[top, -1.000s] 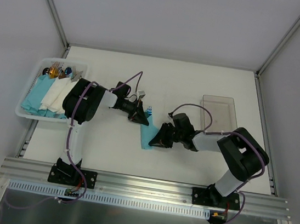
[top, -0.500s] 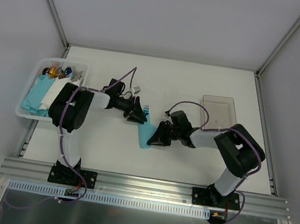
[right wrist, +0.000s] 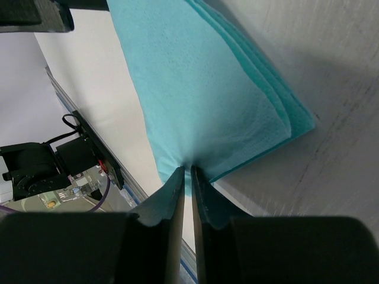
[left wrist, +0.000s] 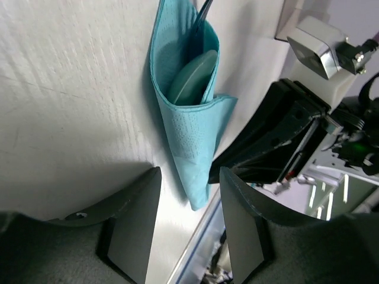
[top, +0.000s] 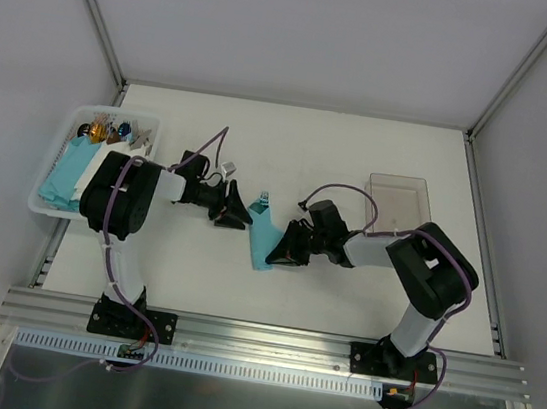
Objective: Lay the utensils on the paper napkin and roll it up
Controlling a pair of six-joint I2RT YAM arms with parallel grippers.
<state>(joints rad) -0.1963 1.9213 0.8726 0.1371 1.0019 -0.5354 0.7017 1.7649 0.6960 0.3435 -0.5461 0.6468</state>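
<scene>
Item: paper napkin (top: 264,244), teal, wrapped in a loose cone around the utensils (left wrist: 192,83); it lay mid-worktop (top: 362,146), between the two arms
Right end effector (right wrist: 185,174): fingers all but closed, pinching the napkin's edge
Left end effector (left wrist: 189,177): jaws stood apart, gripping nothing, the napkin's pointed end just at the gap
Also present: white basket (top: 44,203) of napkin bundles at far left; clear tray (top: 401,196) at right

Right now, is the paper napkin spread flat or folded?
Folded: the paper napkin wraps around the utensils, and the right wrist view shows layered edges.
</scene>
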